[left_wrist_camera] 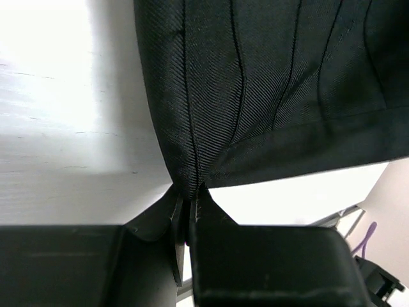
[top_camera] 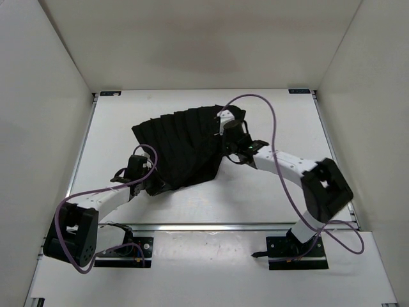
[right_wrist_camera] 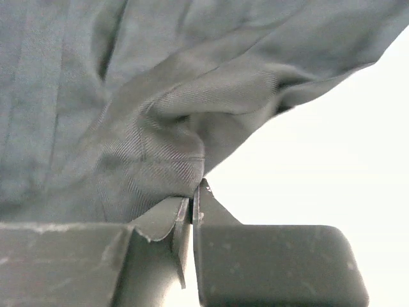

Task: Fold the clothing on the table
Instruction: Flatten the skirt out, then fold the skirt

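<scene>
The clothing is a black pleated, fan-shaped garment spread in the middle of the white table. My left gripper sits at its near left corner. In the left wrist view the left gripper is shut on the clothing, pinching the hemmed corner just above the table. My right gripper is at the garment's right edge. In the right wrist view the right gripper is shut, and the clothing bunches into wrinkles that run to its tips.
Thin metal rails edge the tabletop, with pale walls close on three sides. Purple cables loop above both arms. The arm bases stand on the near edge, behind a rail.
</scene>
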